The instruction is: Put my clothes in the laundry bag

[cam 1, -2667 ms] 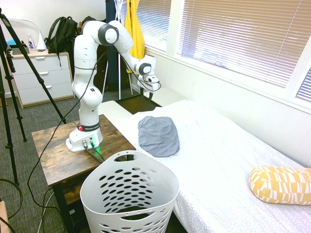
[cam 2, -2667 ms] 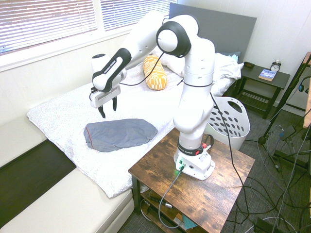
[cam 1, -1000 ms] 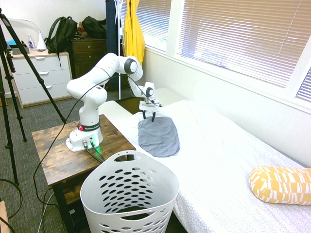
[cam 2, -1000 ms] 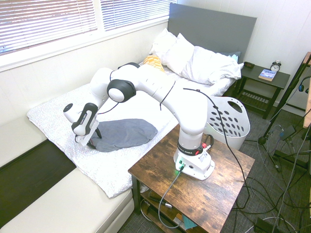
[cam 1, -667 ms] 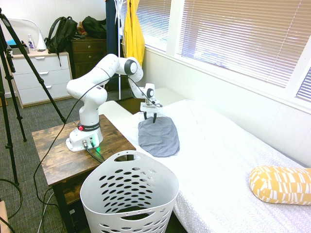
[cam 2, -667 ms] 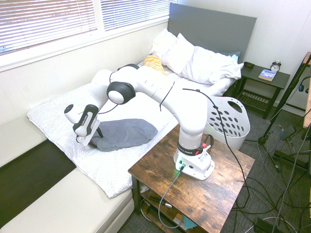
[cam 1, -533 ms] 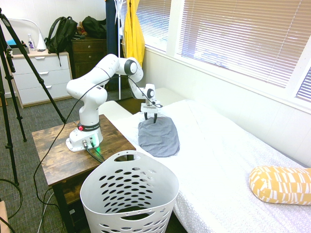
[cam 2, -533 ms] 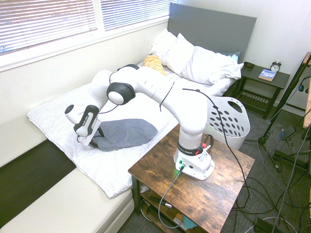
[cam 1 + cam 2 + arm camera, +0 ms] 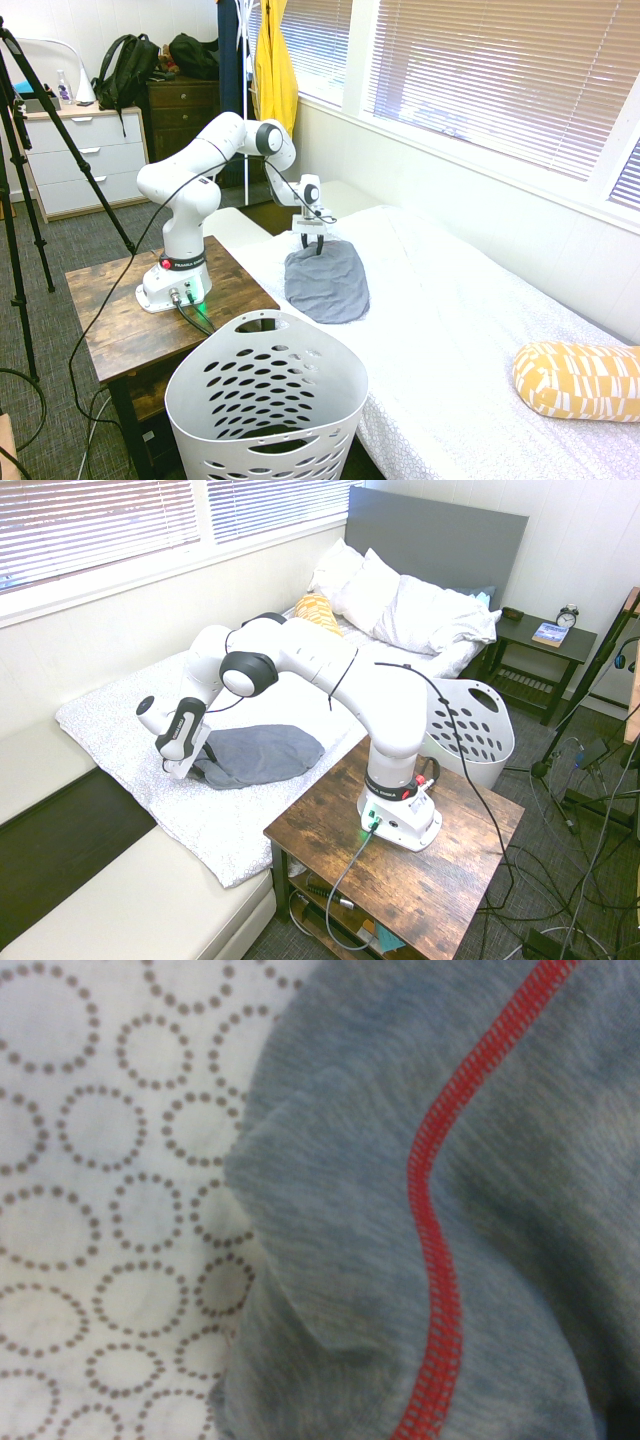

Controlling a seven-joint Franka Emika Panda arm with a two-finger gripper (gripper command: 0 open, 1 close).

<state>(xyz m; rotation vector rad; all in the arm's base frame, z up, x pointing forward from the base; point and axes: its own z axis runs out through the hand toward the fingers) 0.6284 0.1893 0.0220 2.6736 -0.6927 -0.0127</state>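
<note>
The clothes (image 9: 328, 282) are a slate-grey garment lying flat on the bed, seen from the other side (image 9: 255, 753). The wrist view shows its grey knit (image 9: 340, 1260) with a red seam over the dotted sheet. My gripper (image 9: 313, 247) points down at the garment's end nearest the foot of the bed, its fingers still apart and pressed into the bunched fabric edge (image 9: 198, 770). The laundry bag (image 9: 265, 400), a tall white basket with oval holes, stands on the floor beside the wooden table and bed (image 9: 470, 730).
The arm's wooden side table (image 9: 110, 310) stands beside the basket and the bed (image 9: 450, 320). A yellow-and-white patterned pillow (image 9: 575, 380) lies further up the bed. White pillows (image 9: 400, 610) sit at the headboard. A yellow garment (image 9: 272, 60) hangs by the window.
The arm came down from above the bed to the garment's end. In the last second the gripper edged into the fabric, bunching its edge, and the fingers drew somewhat closer together.
</note>
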